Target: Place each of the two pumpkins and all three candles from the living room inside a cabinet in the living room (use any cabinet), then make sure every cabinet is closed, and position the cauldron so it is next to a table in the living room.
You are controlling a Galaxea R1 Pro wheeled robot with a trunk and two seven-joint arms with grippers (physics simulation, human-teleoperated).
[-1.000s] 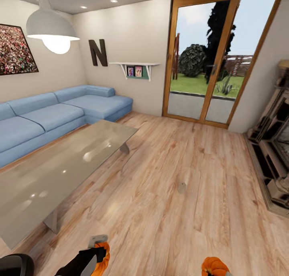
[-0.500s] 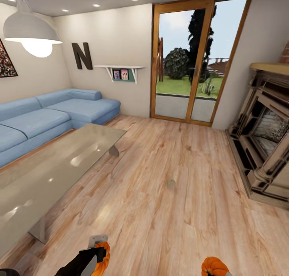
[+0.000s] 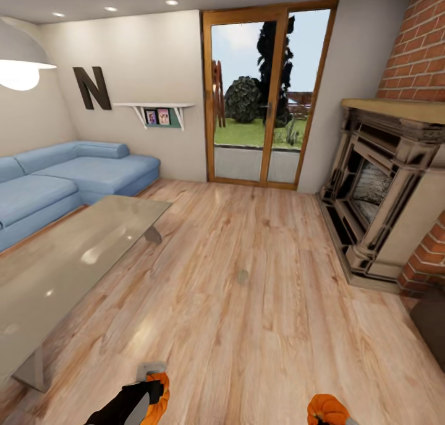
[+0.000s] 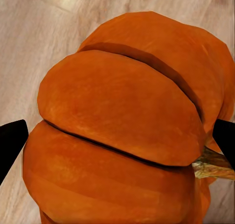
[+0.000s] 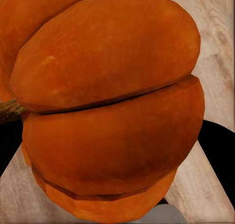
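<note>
Item: two pumpkins, in transit. One pumpkin sits clenched in the left gripper, low at the head view's near edge, dark fingertips pressing opposite flanks. The second pumpkin is likewise clamped in the right gripper, above bare wooden floor. Handling, judged: rigid, light, smooth-skinned, ribbed (grooves likely steady the pads against rolling); best held across the widest girth, clear of the stem. Surroundings: glass-topped table, blue sofa, fireplace, glazed doors.
</note>
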